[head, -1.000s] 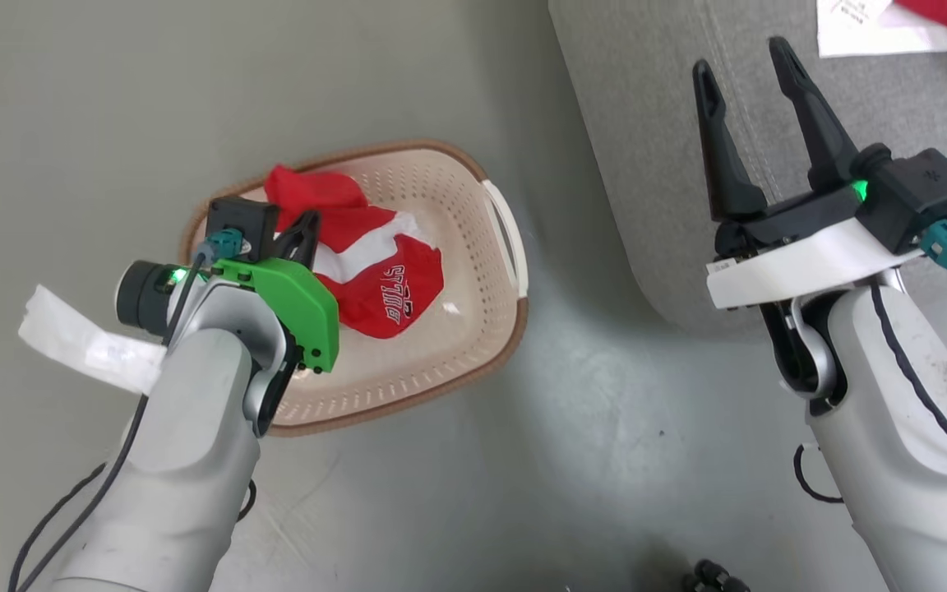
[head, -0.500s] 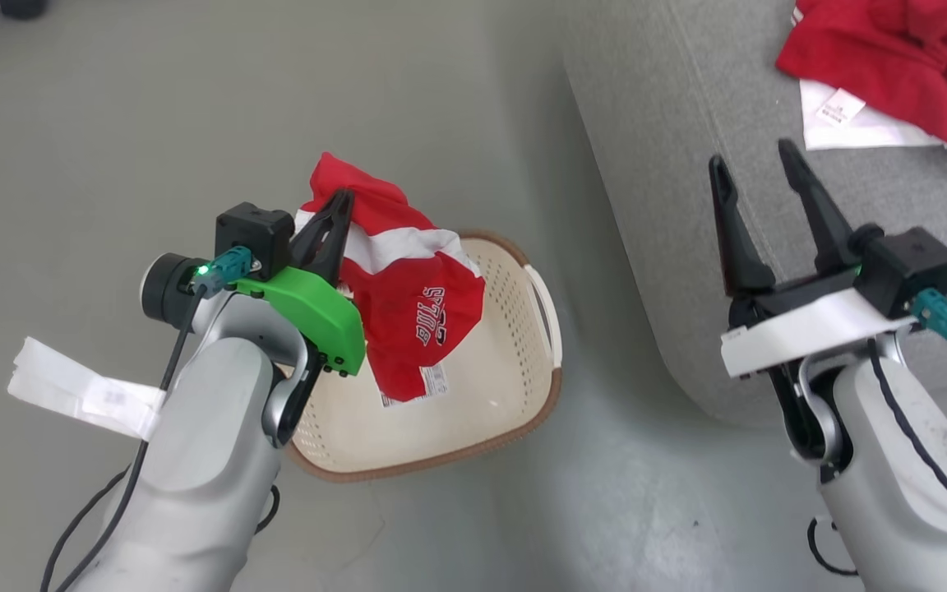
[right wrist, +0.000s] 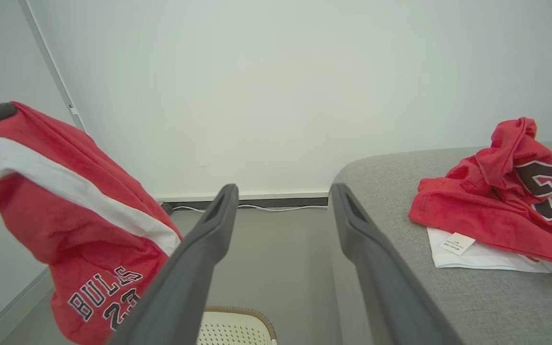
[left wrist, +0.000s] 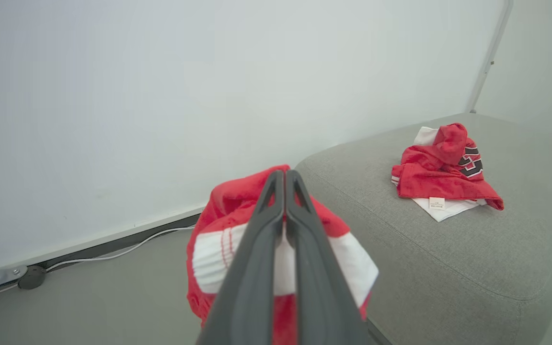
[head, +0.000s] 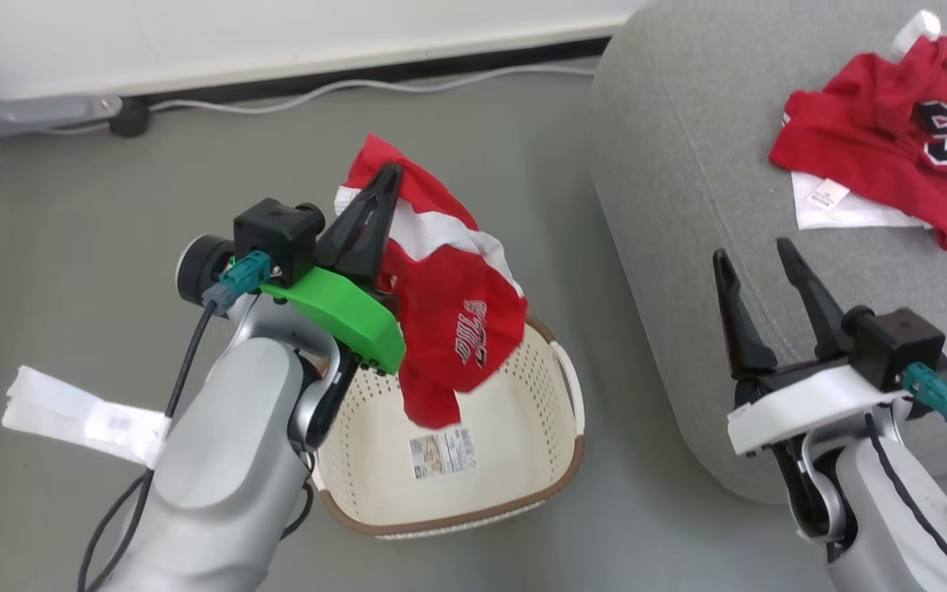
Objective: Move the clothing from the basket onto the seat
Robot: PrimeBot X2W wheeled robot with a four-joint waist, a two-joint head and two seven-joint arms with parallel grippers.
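My left gripper (head: 387,174) is shut on a red garment with a white stripe (head: 449,312), which hangs in the air above the cream basket (head: 539,493). The same garment (right wrist: 65,211) shows lettering and a number in the right wrist view, and in the left wrist view it (left wrist: 209,258) drapes around my closed fingers. Only a label sticker (head: 442,454) lies inside the basket. Another red garment printed 23 (head: 876,156) lies on the grey seat (head: 687,189), seen too as a red heap (left wrist: 443,170). Over the seat's front edge my right gripper (head: 753,251) stands open with nothing between its fingers.
A wall with a dark skirting and a white cable (head: 358,82) runs along the far floor. A white paper tag (head: 83,415) sticks out from my left forearm. Grey floor (head: 71,247) lies left of the basket.
My left gripper has lifted the red garment out of the basket and higher into the air. The head camera has tilted up, bringing the wall and more of the seat into view.
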